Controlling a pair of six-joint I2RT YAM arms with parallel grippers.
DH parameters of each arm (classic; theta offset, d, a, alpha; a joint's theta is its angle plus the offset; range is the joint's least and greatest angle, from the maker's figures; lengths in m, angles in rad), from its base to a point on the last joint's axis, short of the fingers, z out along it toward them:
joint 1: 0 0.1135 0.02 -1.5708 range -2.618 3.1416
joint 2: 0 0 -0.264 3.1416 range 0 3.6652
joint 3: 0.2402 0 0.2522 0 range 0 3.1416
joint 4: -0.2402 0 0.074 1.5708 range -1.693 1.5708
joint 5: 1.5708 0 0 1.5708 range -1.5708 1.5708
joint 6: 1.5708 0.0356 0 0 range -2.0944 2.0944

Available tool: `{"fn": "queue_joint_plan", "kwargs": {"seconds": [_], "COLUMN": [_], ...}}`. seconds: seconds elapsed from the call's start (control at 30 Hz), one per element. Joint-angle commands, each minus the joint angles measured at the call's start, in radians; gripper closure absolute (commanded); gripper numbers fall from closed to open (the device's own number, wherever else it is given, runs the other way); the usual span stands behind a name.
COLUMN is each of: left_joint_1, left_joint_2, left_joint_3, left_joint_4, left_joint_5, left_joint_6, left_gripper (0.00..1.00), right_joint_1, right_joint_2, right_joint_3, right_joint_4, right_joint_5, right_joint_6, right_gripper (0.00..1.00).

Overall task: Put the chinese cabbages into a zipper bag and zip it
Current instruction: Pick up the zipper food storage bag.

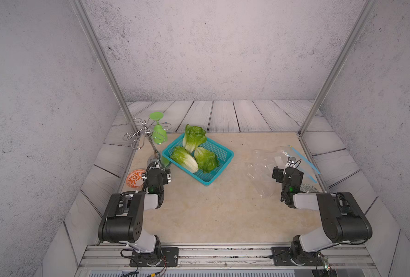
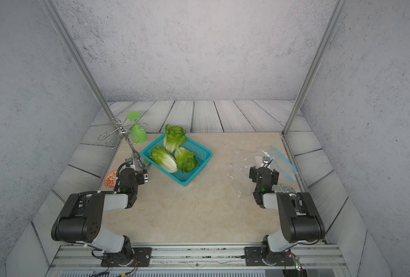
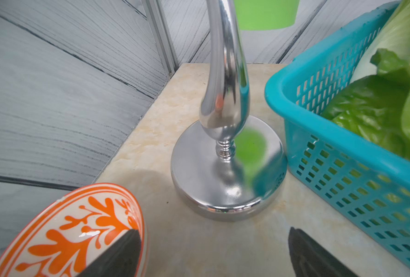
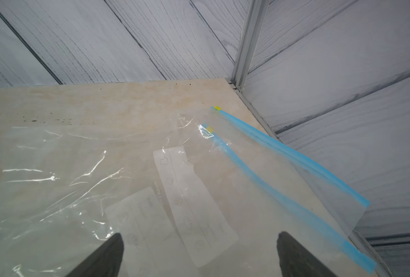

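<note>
Looking down, we see the three chinese cabbages (image 1: 184, 159) lying together in the teal basket (image 1: 219, 171) on the surface (image 1: 223, 211); the zipper bag (image 4: 79, 179) lies flat well apart from them, its mouth apparently unsealed; our left hand (image 3: 208, 254) hovers spread beside the chrome stand (image 3: 223, 179), our right hand (image 4: 199, 254) spread above the bag, both holding nothing.

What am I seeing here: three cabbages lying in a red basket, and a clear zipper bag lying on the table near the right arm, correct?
Not quite. The basket is teal, not red; both top views show it. The rest holds: three chinese cabbages lie in it, and the clear zipper bag lies on the table near the right arm.
</note>
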Motion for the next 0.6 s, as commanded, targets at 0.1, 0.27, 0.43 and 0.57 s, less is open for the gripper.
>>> {"fn": "queue_joint_plan", "kwargs": {"seconds": [0.1,0.27,0.43,0.57], "left_joint_1": [-0.001,0.001,0.011,0.009], "left_joint_2": [-0.004,-0.004,-0.017,-0.015], "left_joint_3": [0.011,0.011,-0.016,-0.012], "left_joint_4": [0.015,0.015,0.046,0.041], "left_joint_5": [0.010,-0.004,-0.068,-0.067], "left_joint_6": [0.009,-0.002,-0.042,-0.039], "left_gripper": [0.01,0.01,0.01,0.01], "right_joint_1": [0.001,0.001,0.001,-0.007], "right_joint_2": [0.014,0.013,0.013,0.012], "right_joint_3": [0.007,0.007,0.009,0.009], "right_joint_4": [-0.001,-0.002,-0.004,-0.005], "right_joint_5": [0.004,0.004,0.004,-0.011], "right_joint_6": [0.005,0.005,0.005,0.004], "right_gripper": [0.01,0.01,0.01,0.01]}}
